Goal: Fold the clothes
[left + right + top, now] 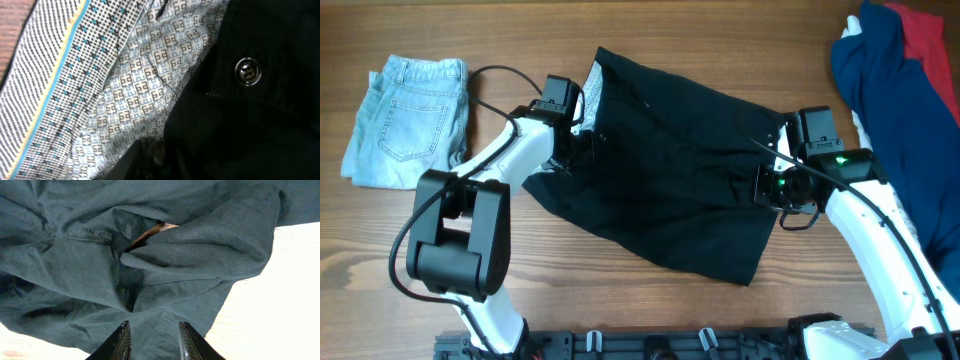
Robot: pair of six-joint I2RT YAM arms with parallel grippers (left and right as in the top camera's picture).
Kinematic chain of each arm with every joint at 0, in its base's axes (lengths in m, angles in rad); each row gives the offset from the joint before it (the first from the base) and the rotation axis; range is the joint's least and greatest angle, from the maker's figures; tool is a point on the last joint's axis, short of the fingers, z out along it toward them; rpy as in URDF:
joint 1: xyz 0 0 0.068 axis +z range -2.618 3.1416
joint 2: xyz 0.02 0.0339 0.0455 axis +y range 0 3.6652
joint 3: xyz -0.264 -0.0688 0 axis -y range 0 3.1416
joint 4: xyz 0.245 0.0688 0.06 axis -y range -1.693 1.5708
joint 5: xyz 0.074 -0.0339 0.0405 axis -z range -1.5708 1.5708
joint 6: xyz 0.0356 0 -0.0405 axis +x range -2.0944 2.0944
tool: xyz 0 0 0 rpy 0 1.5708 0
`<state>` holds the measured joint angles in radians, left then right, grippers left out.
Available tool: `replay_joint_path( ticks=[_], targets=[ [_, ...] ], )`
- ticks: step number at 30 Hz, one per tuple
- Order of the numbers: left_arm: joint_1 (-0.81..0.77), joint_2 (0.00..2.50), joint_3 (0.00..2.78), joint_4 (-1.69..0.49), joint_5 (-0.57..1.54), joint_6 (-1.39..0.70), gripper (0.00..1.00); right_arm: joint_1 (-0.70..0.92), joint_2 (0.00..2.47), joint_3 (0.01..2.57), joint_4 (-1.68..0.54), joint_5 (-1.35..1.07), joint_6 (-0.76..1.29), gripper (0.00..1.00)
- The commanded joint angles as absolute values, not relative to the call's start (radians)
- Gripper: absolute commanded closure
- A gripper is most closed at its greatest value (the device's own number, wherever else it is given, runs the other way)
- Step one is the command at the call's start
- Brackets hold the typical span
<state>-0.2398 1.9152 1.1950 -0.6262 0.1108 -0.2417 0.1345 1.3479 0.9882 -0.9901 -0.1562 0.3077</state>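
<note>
Wooden table (620, 305), black garment (670, 190) spread mid-table, left gripper (582, 138) at its left edge, jaw state cannot be told, right gripper (155, 341) jaws apart astride its right edge

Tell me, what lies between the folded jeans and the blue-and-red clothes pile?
In the overhead view, the black garment lies spread across that stretch, with the left gripper at its left edge and the right gripper at its right edge.

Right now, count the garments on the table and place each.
4: denim far left, black one centre, navy and red heaped far right; a white scrap there may be a fifth.
</note>
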Motion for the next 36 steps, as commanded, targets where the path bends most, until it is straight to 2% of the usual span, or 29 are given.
replay_joint_path(
  ticks=[1, 10, 16, 19, 21, 26, 30, 34, 36],
  targets=[
    [-0.237, 1.884, 1.193, -0.641, 0.177, -0.232, 0.96, 0.133, 1.343, 1.002, -0.991, -0.146, 0.290, 0.69],
    [-0.235, 1.834, 1.193, -0.649, 0.140, -0.252, 0.96, 0.133, 1.343, 1.002, -0.988, -0.146, 0.291, 0.69],
    [-0.158, 1.834, 1.193, -0.648, -0.115, -0.601, 0.96, 0.133, 1.343, 1.002, -1.015, 0.008, 0.422, 0.70],
    [-0.082, 1.834, 1.193, -0.700, -0.110, -0.815, 0.96, 0.133, 1.345, 1.002, -1.011, 0.023, 0.422, 0.70],
    [-0.036, 1.834, 1.193, -0.716, -0.058, -0.876, 0.96, 0.133, 1.355, 1.002, -1.007, 0.027, 0.432, 0.70],
    [-0.013, 1.834, 1.193, -0.734, -0.065, -0.876, 0.96, 0.133, 1.424, 1.002, -0.963, 0.006, 0.440, 0.69],
    [-0.030, 1.834, 1.193, -0.782, -0.064, -0.871, 0.96, 0.133, 1.502, 1.002, -0.835, -0.034, 0.387, 0.69],
    [-0.057, 1.834, 1.193, -0.815, -0.069, -0.852, 0.96, 0.133, 1.592, 1.002, -0.685, -0.042, 0.359, 0.57],
    [-0.070, 1.834, 1.193, -0.823, -0.069, -0.842, 0.96, 0.130, 1.645, 1.002, -0.609, -0.043, 0.375, 0.54]
  ],
)
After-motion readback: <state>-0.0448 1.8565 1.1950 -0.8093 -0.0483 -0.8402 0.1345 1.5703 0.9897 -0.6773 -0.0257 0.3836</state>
